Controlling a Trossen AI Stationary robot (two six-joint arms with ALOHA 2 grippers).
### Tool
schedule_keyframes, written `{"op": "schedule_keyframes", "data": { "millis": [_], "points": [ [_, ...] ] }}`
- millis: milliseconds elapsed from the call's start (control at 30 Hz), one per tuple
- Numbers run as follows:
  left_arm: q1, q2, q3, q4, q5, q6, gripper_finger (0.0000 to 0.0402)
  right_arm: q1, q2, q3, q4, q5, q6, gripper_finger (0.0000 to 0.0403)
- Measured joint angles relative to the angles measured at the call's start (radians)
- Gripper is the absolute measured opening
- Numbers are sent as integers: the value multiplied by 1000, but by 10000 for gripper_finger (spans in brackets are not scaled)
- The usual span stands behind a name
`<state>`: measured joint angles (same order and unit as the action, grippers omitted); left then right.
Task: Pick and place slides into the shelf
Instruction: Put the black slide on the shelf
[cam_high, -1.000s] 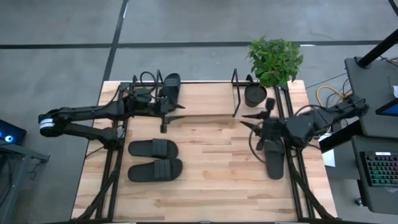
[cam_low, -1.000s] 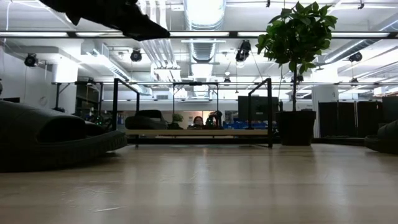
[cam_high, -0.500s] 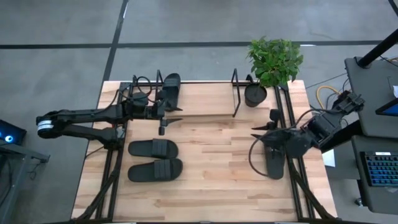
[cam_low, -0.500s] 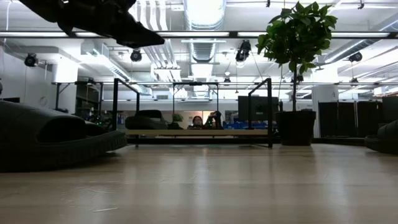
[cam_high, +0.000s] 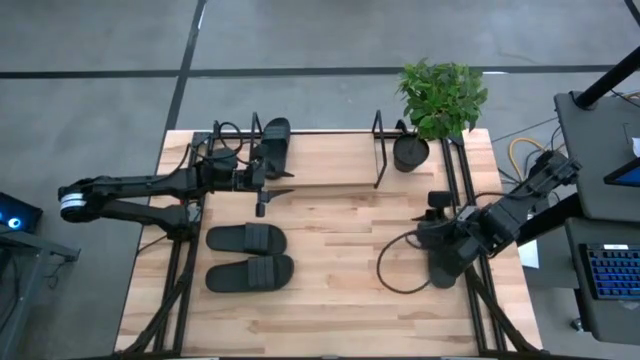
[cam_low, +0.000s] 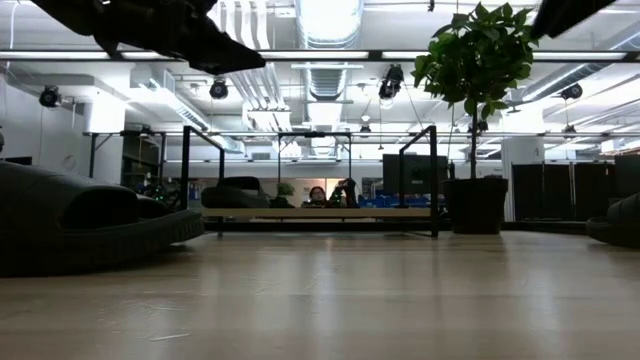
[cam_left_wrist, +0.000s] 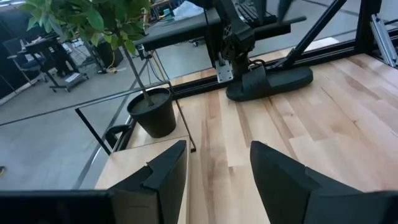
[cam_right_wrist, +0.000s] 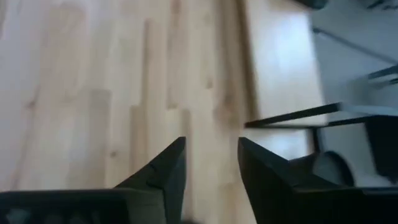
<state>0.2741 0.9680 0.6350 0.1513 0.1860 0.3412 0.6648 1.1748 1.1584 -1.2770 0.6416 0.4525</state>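
Grey concrete floor surrounds a pale wooden bench (cam_high: 340, 260), and the low view looks across it into a wide office hall with ceiling ducts and strip lights, where a person sits far behind.

Along the bench's far edge stands the shelf (cam_high: 320, 150), a low rack of thin black wire uprights over a light wooden base board. One black slide sandal (cam_high: 273, 142) lies at its left end, partly on the board between the uprights. Just beyond the shelf's right end stands a potted plant (cam_high: 440, 95) in a black pot (cam_left_wrist: 152, 112).

The left arm reaches in from the left edge and hangs over the shelf's left part. Its left pincer (cam_left_wrist: 214, 177) is empty, fingers parted with bare bench and shelf board showing between them. The right arm comes in from the right edge and bends down above the bench's right side. Its right pincer (cam_right_wrist: 208, 171) stands with a clear gap between the fingers and holds nothing; wood grain shows through the gap.

A pair of slides (cam_high: 249, 255) lies side by side on the left half of the bench, near the front, strap tops up. The fourth slide (cam_high: 442, 265) rests flat near the right edge, just beneath the right arm's wrist, partly hidden by it.
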Motion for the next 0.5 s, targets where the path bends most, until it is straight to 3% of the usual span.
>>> {"op": "schedule_keyframes", "data": {
  "millis": [133,267,500],
  "points": [
    [0,0,0,24,0,-47,163,23,42,-15,-47,-54,66,173],
    [0,0,1,30,0,-50,163,73,71,-71,-144,-69,231,195],
    [1,0,2,51,0,-50,163,201,57,-197,-128,-103,473,192]
  ]
}}
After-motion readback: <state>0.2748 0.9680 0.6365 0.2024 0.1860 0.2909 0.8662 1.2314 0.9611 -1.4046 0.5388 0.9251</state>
